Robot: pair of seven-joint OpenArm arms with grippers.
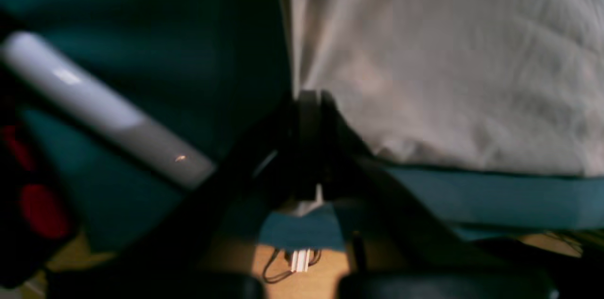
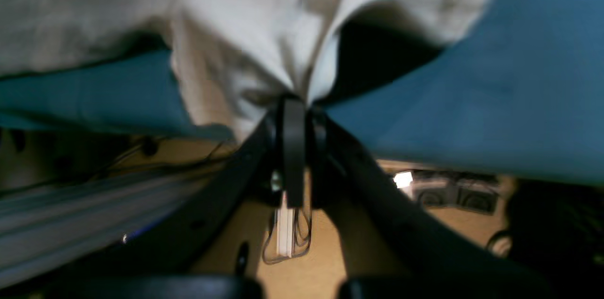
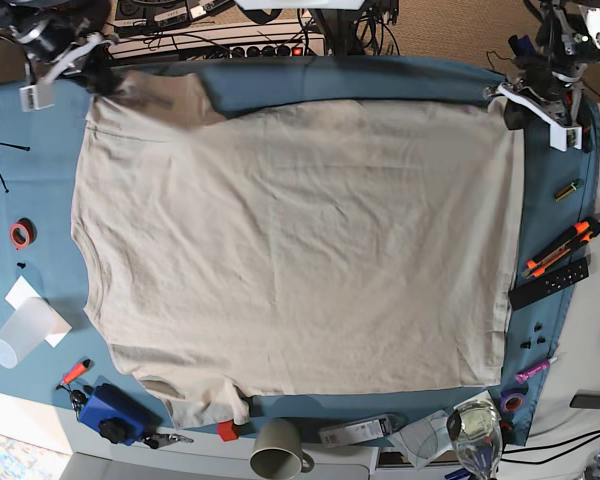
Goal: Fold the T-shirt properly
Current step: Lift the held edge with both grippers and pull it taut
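The beige T-shirt (image 3: 290, 250) lies spread flat on the blue-teal table cloth (image 3: 380, 75), collar side toward the left and hem toward the right. At the far right corner, my left gripper (image 3: 512, 103) is shut on the shirt's edge; the left wrist view shows its jaws (image 1: 309, 98) pinched together on the corner of the fabric (image 1: 448, 53). My right gripper (image 3: 98, 82) at the far left corner is shut on the sleeve. In the right wrist view a bunched fold of the cloth (image 2: 245, 44) runs into its closed jaws (image 2: 296, 103).
Orange utility knives (image 3: 558, 250) and a black remote (image 3: 548, 283) lie right of the shirt. A red tape roll (image 3: 21, 233) and a plastic cup (image 3: 20, 335) sit on the left. Along the near edge are a blue object (image 3: 110, 412), a grey mug (image 3: 277, 450) and a glass (image 3: 475, 430).
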